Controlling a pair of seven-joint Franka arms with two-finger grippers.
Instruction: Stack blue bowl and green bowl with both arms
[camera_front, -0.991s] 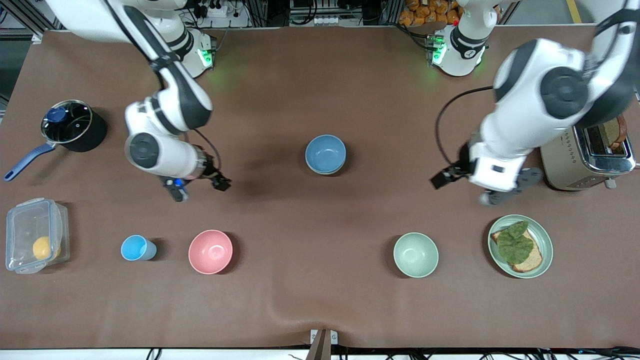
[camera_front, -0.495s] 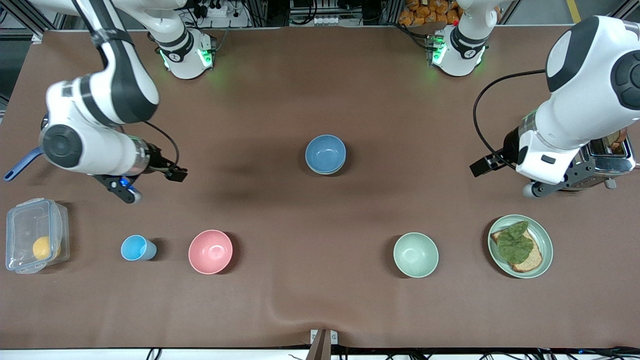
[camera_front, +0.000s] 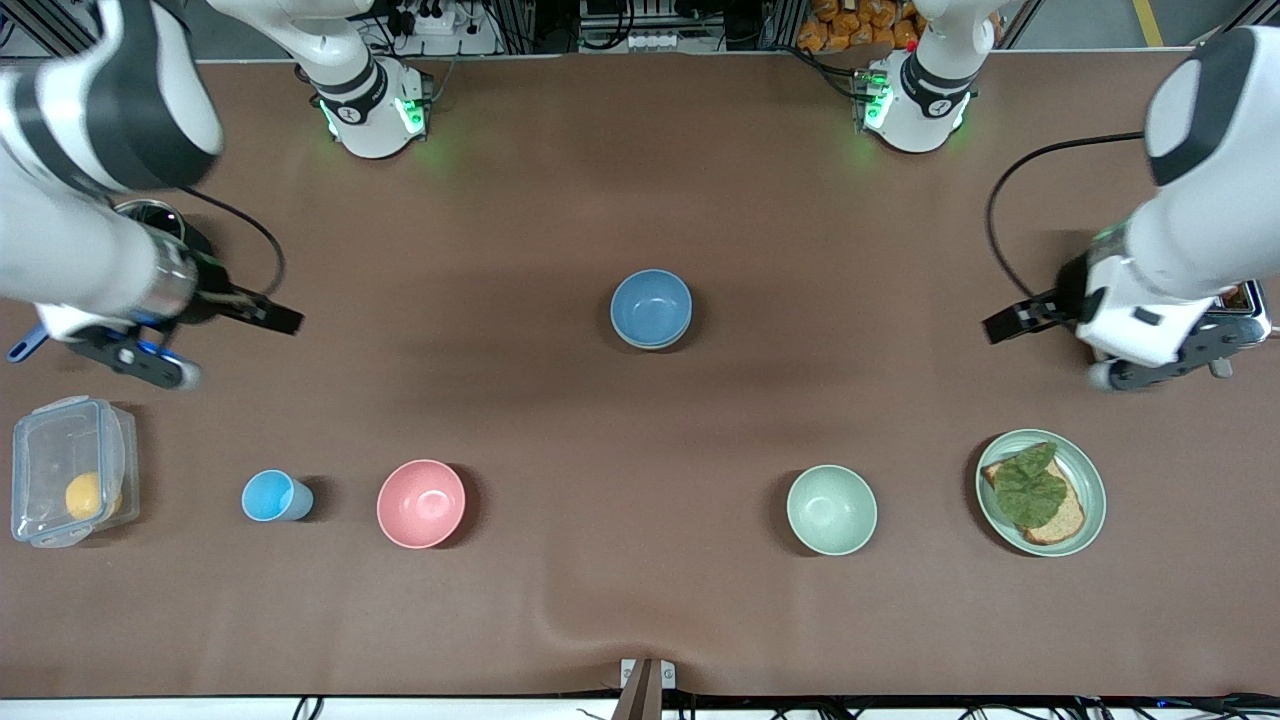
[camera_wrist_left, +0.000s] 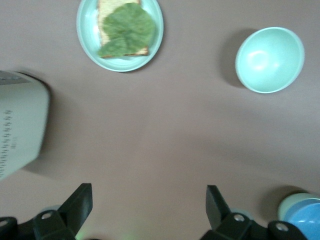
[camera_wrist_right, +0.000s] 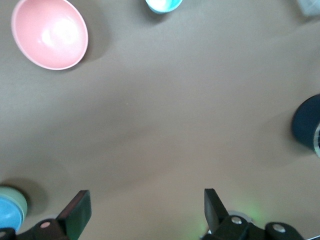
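Observation:
The blue bowl sits nested in a pale green bowl at the table's middle. Only that green bowl's rim shows under it. The stack also shows in the left wrist view and the right wrist view. My left gripper is open and empty, in the air beside the toaster. My right gripper is open and empty, in the air by the pot. Both are well away from the stack.
A paler mint bowl stands alone nearer the camera, beside a green plate with bread. A pink bowl, a light-blue cup and a clear box lie toward the right arm's end. A toaster and pot flank the table.
Both arms have swung away from the table's middle, the right toward the pot, the left toward the toaster. The bowls have not moved.

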